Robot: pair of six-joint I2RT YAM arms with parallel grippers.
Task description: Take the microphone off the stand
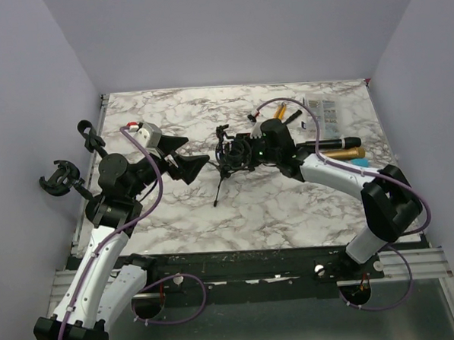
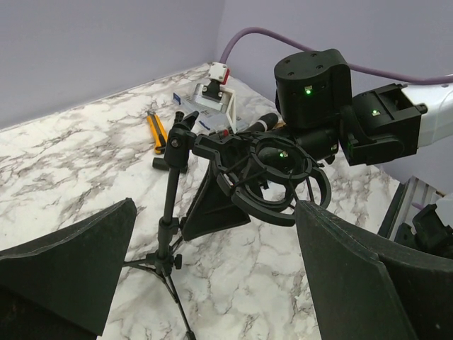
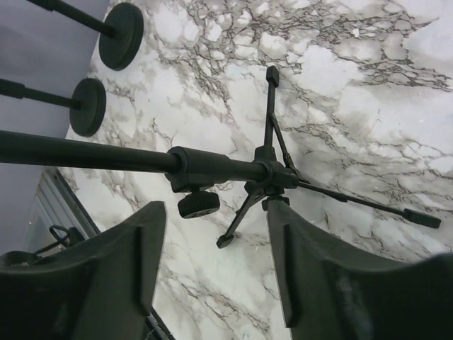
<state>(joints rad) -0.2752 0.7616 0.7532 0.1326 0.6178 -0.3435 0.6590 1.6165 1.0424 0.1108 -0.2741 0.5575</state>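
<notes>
Marble-patterned table [image 1: 290, 205] — grey-veined | lilac walls [image 1: 227, 33] on three sides | stand [image 1: 227, 151] upright

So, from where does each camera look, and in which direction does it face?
Top external: above and behind, looking down at the table; left arm and right arm show.
Left wrist: low, facing the stand and right arm; left fingers show.
Right wrist: overhead, looking down on the stand's tripod; right fingers show.
All three share the stand.

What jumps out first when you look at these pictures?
The little black tripod stand in the middle of the marbled table, with the right claw at its round cradle. The left claw hangs open beside it, and two microphones lie at the table's right.
</notes>
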